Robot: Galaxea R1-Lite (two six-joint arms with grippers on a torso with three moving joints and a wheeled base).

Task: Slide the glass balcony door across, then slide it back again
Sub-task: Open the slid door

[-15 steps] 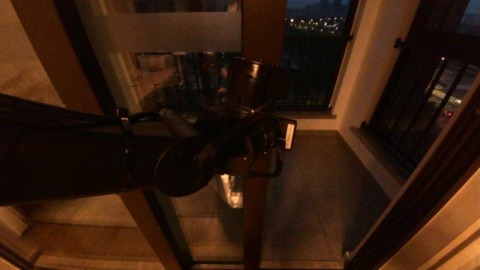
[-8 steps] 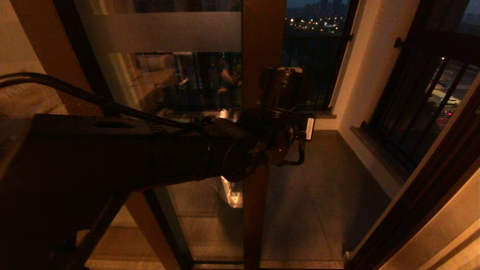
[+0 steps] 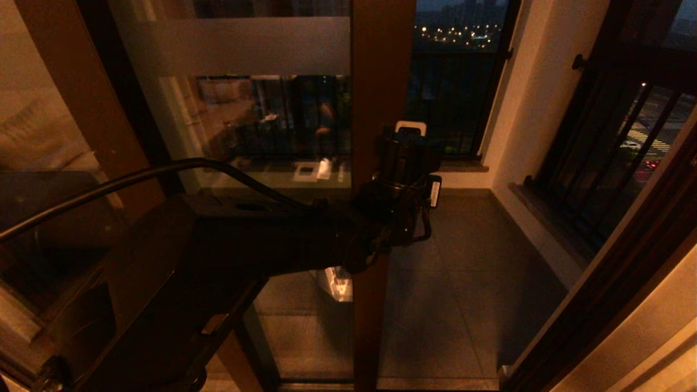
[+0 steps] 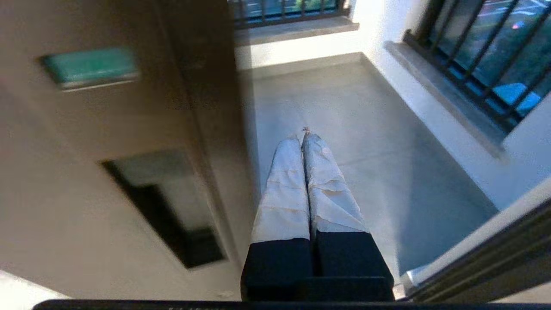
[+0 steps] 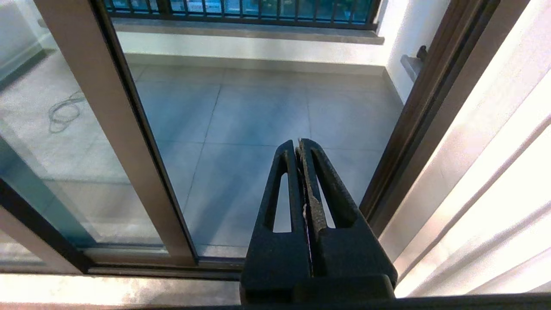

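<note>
A tiled balcony floor (image 3: 468,283) lies beyond the doorway, closed in by white walls and a black-barred railing window (image 3: 615,141) with city lights outside it. The glass balcony door (image 3: 283,136) stands partly across the opening, its reddish-brown upright (image 3: 375,81) near the middle of the head view, with a frosted band (image 3: 239,46) across the glass high up. To the side of that upright the way onto the floor is open as far as the dark outer door frame (image 3: 599,288).

The left arm reaches forward along the near face of the door, and the left claw (image 4: 304,134) sits just past the upright's free edge, over the tiled floor. Its two white-wrapped fingers (image 4: 286,185) are pressed together with nothing between them. In the left wrist view the upright's face runs close beside the fingers, with its dark recessed handle slot (image 4: 168,206) near them; whether the fingers touch the edge cannot be told.

The right claw (image 5: 298,146) hangs low before the open gap, its black fingers closed on nothing.
</note>
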